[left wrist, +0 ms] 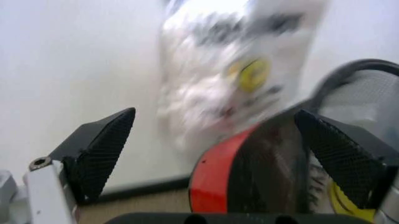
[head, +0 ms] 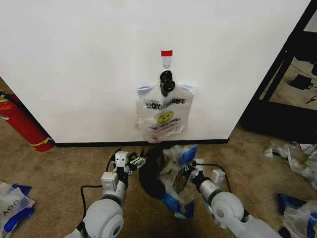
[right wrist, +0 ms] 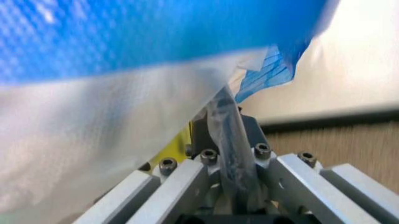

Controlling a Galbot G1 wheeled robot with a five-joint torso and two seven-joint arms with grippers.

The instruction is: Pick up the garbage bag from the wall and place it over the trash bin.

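The garbage bag (head: 177, 186), see-through plastic with blue edges, hangs bunched over the near right side of the trash bin (head: 148, 179), a dark round shape on the carpet below the wall (head: 89, 64). My right gripper (head: 189, 173) is shut on the bag; in the right wrist view its jaws pinch a twisted strip of the plastic (right wrist: 229, 140) and a blue handle (right wrist: 156, 32) drapes across the view. My left gripper (head: 135, 161) is open at the bin's left side. In the left wrist view its fingers (left wrist: 106, 144) frame the bin's red rim (left wrist: 212, 186) and mesh (left wrist: 367, 93).
A bundle of smiley bags (head: 165, 116) with a black clip hangs from the red-taped hook (head: 166, 55). A red fire extinguisher (head: 22, 124) stands at the left. Loose bags lie on the carpet at left (head: 12, 206) and right (head: 297, 158). A black shelf frame (head: 287, 59) stands at the right.
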